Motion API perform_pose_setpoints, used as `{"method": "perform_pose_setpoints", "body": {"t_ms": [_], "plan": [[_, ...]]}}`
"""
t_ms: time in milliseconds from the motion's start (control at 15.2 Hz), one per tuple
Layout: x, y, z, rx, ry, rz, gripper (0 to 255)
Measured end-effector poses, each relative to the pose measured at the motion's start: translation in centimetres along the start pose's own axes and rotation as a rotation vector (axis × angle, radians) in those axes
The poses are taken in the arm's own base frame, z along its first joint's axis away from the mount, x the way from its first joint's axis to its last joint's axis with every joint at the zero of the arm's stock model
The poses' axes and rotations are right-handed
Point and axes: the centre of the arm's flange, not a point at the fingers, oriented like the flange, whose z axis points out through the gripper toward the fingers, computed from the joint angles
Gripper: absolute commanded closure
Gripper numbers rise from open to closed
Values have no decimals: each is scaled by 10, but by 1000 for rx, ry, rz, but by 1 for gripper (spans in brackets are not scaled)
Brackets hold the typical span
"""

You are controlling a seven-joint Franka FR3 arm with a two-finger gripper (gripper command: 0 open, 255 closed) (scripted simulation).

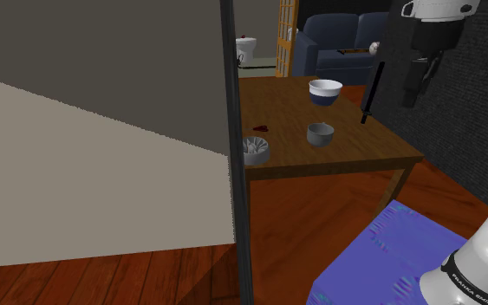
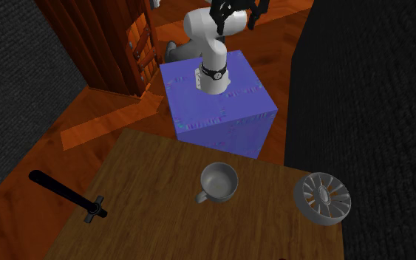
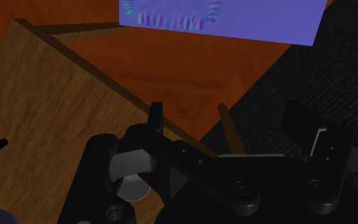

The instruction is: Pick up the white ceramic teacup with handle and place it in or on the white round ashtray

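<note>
Arm (image 2: 213,52): I am holding it high, well apart from the cup (image 1: 320,134).
Pincer (image 3: 228,121): I am holding it spread, empty.

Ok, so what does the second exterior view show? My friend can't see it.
A pale teacup with a handle stands on a wooden table, apart from a round ribbed ashtray to its right in the view. A black stick-shaped tool pokes over the table's left edge; beyond, the white arm sits on its purple-blue stand.
</note>
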Motion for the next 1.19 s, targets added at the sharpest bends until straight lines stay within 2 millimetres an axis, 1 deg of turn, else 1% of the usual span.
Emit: {"method": "perform_pose_setpoints", "body": {"t_ms": [66,132,264,330,462,594,792,990,1122,1188], "plan": [[0,0,0,0,0,0,0],[4,4,4,2,0,1,0],[22,13,16,8,0,5,0],[29,22,21,12,1,7,0],[46,33,36,20,2,11,0],[65,45,47,28,3,15,0],[90,68,67,40,5,22,0],[118,87,91,52,7,28,0],[138,104,105,59,9,32,0],[147,108,112,63,10,34,0]]}}
